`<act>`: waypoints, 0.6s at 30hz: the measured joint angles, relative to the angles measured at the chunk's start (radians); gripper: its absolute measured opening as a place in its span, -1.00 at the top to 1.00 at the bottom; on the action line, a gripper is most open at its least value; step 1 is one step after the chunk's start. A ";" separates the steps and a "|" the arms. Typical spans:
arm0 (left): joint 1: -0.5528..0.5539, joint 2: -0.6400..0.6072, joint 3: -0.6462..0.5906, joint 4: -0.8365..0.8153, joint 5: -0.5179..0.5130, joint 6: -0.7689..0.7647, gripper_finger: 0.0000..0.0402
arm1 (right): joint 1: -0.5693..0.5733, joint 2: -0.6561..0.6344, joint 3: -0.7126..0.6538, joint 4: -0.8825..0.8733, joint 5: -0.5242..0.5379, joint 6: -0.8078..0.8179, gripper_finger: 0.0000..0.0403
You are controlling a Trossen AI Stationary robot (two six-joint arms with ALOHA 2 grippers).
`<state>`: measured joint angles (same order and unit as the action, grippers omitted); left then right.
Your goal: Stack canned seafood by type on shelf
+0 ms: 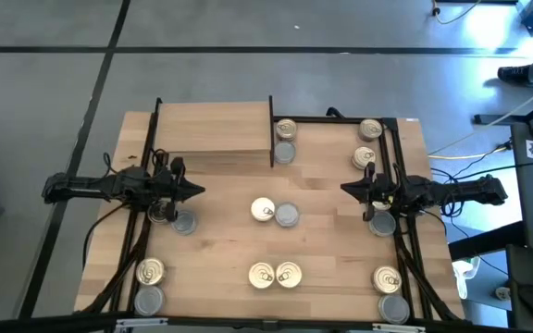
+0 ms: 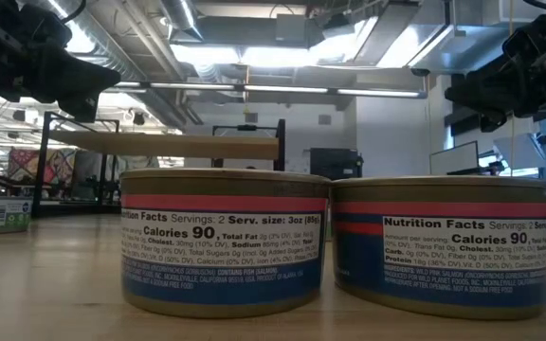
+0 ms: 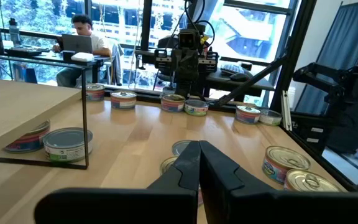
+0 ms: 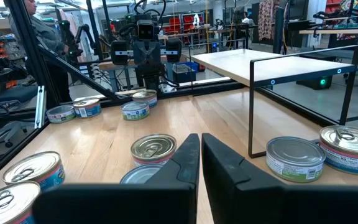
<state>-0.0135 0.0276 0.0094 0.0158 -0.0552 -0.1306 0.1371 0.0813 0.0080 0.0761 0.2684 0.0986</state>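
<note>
High view: left tool (image 1: 192, 191), right tool (image 1: 347, 189) level, apparently closed, empty.

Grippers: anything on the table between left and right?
In the high view, two tins at table centre sit between the left gripper and right gripper: a gold-lidded tin touching a silver-topped tin.

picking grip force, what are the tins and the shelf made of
Tins: apparently thin metal, shiny ringed pull-tab lids, with glossy printed paper or film labels around the sides. Shelf: a pale wood plank with visible grain, matte, on thin black posts that look like painted metal.
</note>
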 joint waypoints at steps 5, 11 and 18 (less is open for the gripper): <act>0.000 0.000 0.000 0.000 0.000 0.000 0.99 | 0.000 0.000 0.000 0.000 0.000 0.000 0.91; 0.000 0.000 0.000 0.000 0.000 0.000 0.99 | 0.000 0.000 0.000 0.000 0.000 0.000 0.91; 0.000 0.000 0.000 0.003 -0.001 0.076 0.99 | 0.000 0.000 0.000 0.000 0.000 0.000 0.91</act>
<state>-0.0132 0.0274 0.0095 0.0193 -0.0563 -0.0549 0.1370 0.0812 0.0080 0.0765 0.2682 0.0986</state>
